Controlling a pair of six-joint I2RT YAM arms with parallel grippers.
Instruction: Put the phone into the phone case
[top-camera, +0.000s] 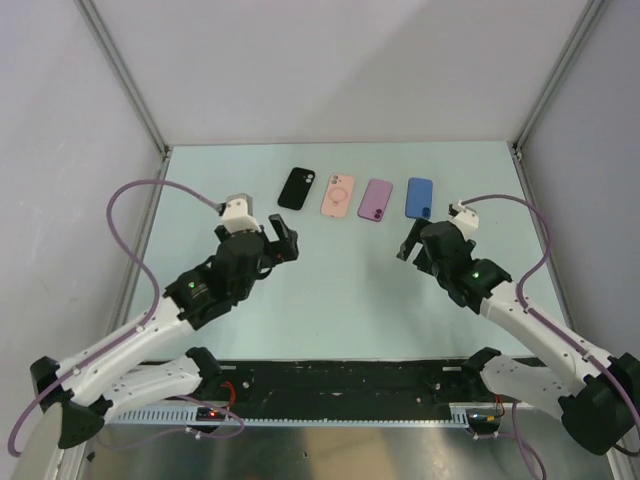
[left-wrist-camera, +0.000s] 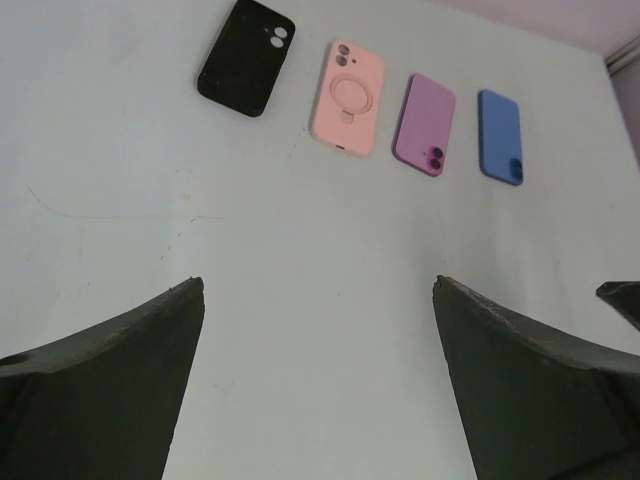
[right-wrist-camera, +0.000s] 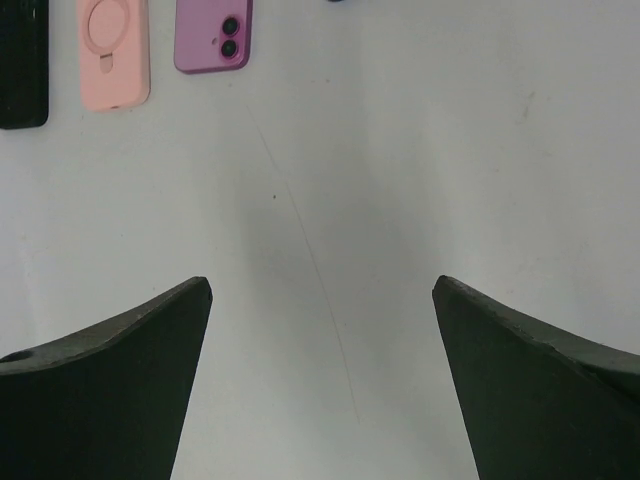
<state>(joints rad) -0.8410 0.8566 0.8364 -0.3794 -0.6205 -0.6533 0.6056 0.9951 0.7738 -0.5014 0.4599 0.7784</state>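
Four flat phone-shaped items lie in a row at the back of the table: a black one (top-camera: 297, 188), a pink one with a ring on its back (top-camera: 338, 195), a purple one with two camera lenses (top-camera: 375, 199) and a blue one (top-camera: 420, 198). I cannot tell which are phones and which are empty cases. My left gripper (top-camera: 283, 240) is open and empty, just in front of the black one. My right gripper (top-camera: 408, 243) is open and empty, in front of the blue one. The left wrist view shows the black (left-wrist-camera: 245, 57), pink (left-wrist-camera: 348, 98), purple (left-wrist-camera: 425, 125) and blue (left-wrist-camera: 500, 137) items beyond my left gripper (left-wrist-camera: 318, 285).
The pale green table (top-camera: 340, 290) has grey walls at the left, right and back. The right wrist view shows the black (right-wrist-camera: 22, 60), pink (right-wrist-camera: 113, 50) and purple (right-wrist-camera: 213, 35) items far ahead of my right gripper (right-wrist-camera: 320, 283). A black rail (top-camera: 340, 380) runs along the near edge.
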